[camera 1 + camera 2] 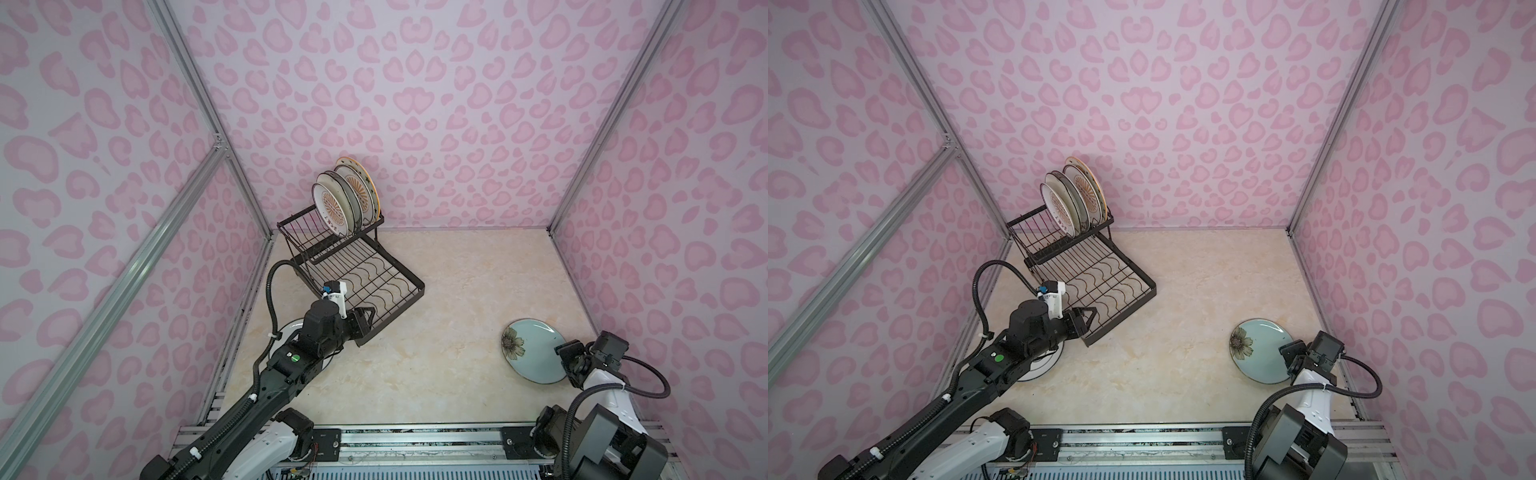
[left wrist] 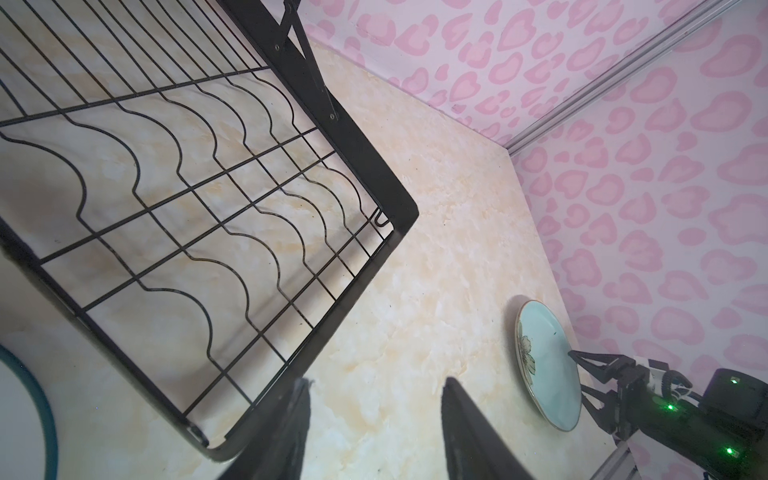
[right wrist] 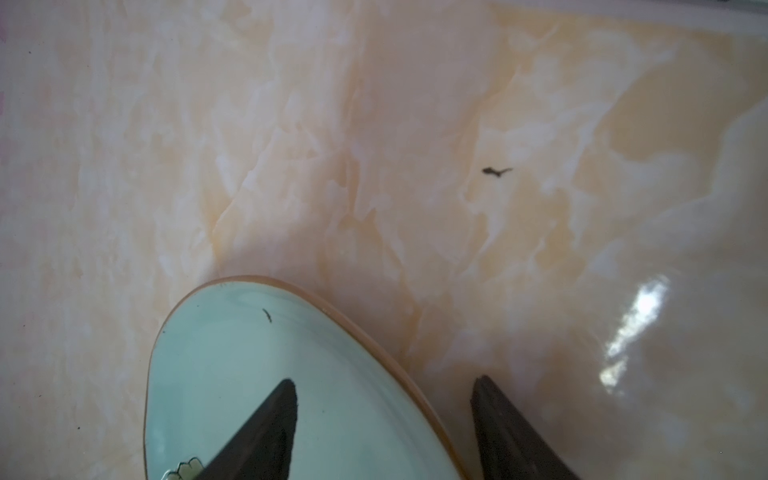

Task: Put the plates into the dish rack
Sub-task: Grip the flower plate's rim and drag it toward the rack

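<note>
Several plates (image 1: 332,205) already stand in the dish rack's (image 1: 415,286) raised basket (image 1: 299,232), but two lie on the table (image 1: 436,299) — the pale blue-green plate (image 1: 532,353), its rim straddled by the open right claw (image 3: 384,380), and a white plate (image 1: 1040,370) beneath the left arm, the left claw (image 2: 376,382) gaping empty.

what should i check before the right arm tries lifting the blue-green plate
1. right jaws astride the blue-green plate rim: ok, one side above it, one outside.
2. plate gripped: not ok, the jaws stand open and the plate lies flat on the table.
3. free slots in the dish rack: ok, bare wires beside the standing plates.
4. left jaws empty: ok, open, holding nothing.
5. white plate under the left arm: ok, there, though partly hidden.
</note>
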